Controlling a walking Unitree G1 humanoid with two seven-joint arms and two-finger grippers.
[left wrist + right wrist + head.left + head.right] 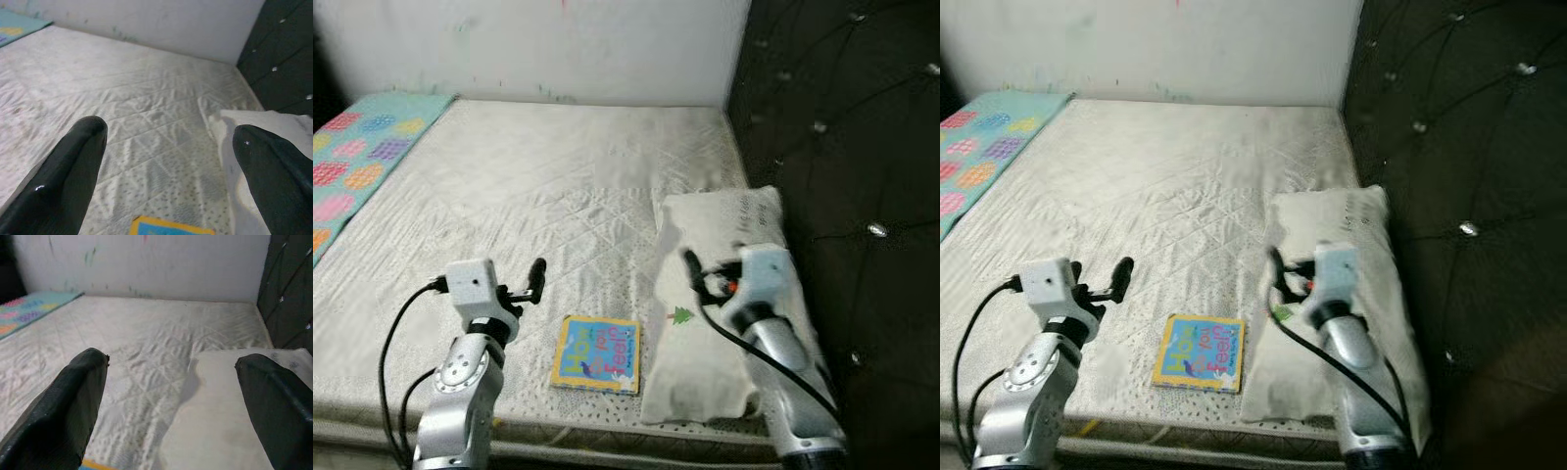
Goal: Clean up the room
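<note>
Yellow-edged, the book [597,355] lies flat near the mattress's [558,186] front edge, between both arms, just beside the pillow [715,294]. The left gripper [536,279] hovers nearer, spread wide and empty; the right gripper [690,264] likewise.

1. The quilted cream mattress [558,186] lies bare and open up to the white wall [558,49].
2. A small yellow-edged picture book [597,354] lies flat near the front edge.
3. A long cream pillow [715,294] lies just beside the book.
4. The black tufted headboard [842,147] walls off the right side.
</note>
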